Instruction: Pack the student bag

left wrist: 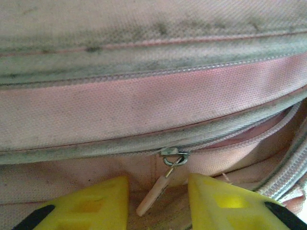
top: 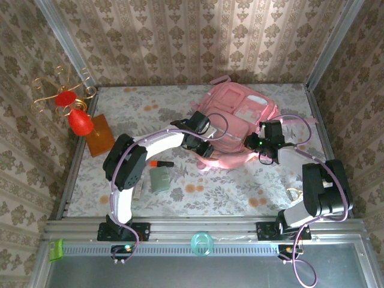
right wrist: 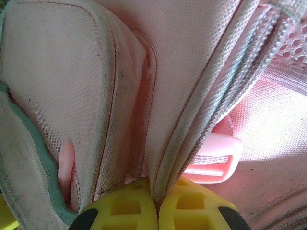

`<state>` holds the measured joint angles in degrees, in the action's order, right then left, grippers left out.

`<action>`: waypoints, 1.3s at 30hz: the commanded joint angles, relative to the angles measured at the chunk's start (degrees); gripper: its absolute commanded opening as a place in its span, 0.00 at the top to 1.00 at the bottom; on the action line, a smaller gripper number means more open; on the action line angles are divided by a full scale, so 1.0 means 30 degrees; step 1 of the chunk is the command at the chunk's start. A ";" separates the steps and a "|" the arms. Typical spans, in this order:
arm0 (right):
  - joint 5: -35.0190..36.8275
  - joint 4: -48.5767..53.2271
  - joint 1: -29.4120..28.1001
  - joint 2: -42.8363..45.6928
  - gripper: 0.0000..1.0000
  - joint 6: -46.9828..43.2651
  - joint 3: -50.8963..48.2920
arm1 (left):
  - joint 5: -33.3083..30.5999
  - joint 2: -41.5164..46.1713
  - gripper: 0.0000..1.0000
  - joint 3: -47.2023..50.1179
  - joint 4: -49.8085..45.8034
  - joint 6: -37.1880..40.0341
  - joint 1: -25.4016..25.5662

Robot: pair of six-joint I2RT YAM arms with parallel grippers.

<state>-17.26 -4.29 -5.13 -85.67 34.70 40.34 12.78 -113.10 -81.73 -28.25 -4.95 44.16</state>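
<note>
At the near edge of the student bag (top: 237, 123), the left gripper (left wrist: 158, 201) (spread either side of the zipper pull (left wrist: 152, 195)) may miss it if the right gripper (right wrist: 157, 206), clamped on a seam (right wrist: 192, 120), slips.

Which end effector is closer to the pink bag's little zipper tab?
Left. The left end effector, open, straddles the zipper tab; the right end effector pinches a fold elsewhere on the student bag.
</note>
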 commanded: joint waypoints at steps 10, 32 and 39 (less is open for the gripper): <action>0.0183 -0.0456 0.0670 0.0675 1.00 -0.0329 -0.0442 | -0.1727 -0.0441 1.00 0.0469 -0.0618 0.0050 -0.0233; 0.5461 0.3022 0.0931 0.0484 1.00 -0.2190 0.2088 | -0.4195 0.3129 1.00 0.3778 0.0095 0.0917 -0.1011; 0.5309 0.4904 0.0917 -0.0578 1.00 -0.3964 0.4053 | -0.1074 0.5056 1.00 0.5451 0.1613 -0.0173 -0.1607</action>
<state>-11.84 9.56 -4.19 -86.56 27.31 49.08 8.01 -101.54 -68.29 -17.72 -3.44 42.30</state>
